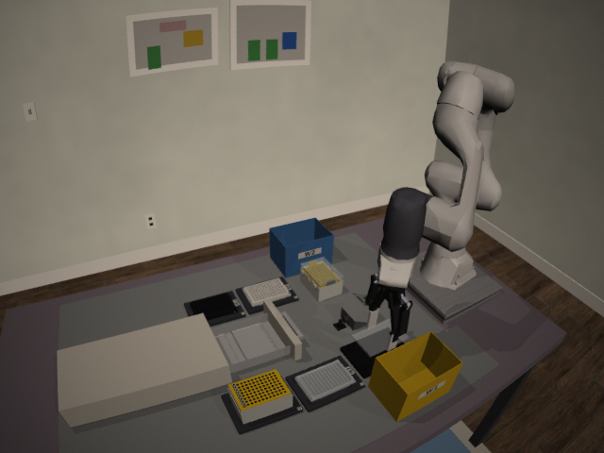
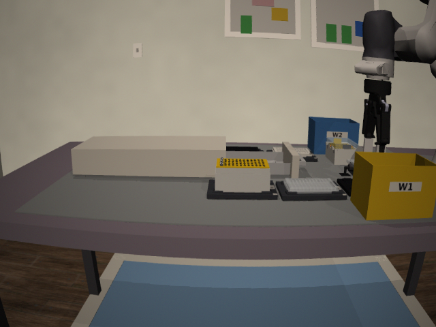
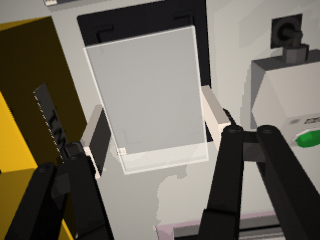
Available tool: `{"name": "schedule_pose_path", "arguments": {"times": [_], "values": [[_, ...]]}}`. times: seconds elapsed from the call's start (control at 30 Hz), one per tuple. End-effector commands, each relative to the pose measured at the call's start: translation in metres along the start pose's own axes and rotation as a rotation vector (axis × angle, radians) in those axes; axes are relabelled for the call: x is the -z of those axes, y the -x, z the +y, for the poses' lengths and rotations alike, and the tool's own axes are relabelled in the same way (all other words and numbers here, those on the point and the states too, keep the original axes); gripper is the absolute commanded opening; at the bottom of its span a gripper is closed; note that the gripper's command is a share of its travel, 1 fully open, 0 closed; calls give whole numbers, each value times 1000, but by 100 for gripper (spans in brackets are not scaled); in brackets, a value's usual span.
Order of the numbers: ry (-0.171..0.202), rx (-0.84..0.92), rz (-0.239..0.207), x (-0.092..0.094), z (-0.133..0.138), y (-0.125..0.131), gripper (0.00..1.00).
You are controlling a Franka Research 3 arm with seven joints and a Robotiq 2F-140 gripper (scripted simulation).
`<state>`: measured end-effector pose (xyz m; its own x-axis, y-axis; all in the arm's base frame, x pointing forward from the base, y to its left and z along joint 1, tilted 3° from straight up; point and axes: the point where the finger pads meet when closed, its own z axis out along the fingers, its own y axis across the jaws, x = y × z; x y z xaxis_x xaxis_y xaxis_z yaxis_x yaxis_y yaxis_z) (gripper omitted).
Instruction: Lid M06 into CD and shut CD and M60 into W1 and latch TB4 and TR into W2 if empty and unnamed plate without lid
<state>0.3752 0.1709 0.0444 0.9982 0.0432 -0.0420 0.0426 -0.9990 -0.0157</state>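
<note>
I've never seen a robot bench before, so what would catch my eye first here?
Probably the pale robot arm at the bench's right end, its gripper shut on a thin clear plate lid lifted off a black nest. Beside it stands a bright yellow bin marked W1. A long beige cooler fills the left, its drawer pulled open.

- A black two-finger gripper (image 2: 376, 142) hangs just behind the open yellow bin marked W1 (image 2: 394, 197); its fingertips are hidden by the rim.
- A long beige cooler housing (image 2: 148, 154) lies at left.
- A yellow-topped tip rack (image 2: 242, 174) stands beside a clear well plate (image 2: 308, 184).
- A blue bin marked W2 (image 2: 332, 133) stands behind.
</note>
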Motion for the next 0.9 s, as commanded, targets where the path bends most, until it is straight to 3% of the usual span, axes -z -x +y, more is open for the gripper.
{"name": "schedule_pose_path", "arguments": {"times": [0.0, 0.87], "values": [[2, -13, -4, 5, 2, 0, 0], [2, -13, -4, 37, 2, 0, 0]]}}
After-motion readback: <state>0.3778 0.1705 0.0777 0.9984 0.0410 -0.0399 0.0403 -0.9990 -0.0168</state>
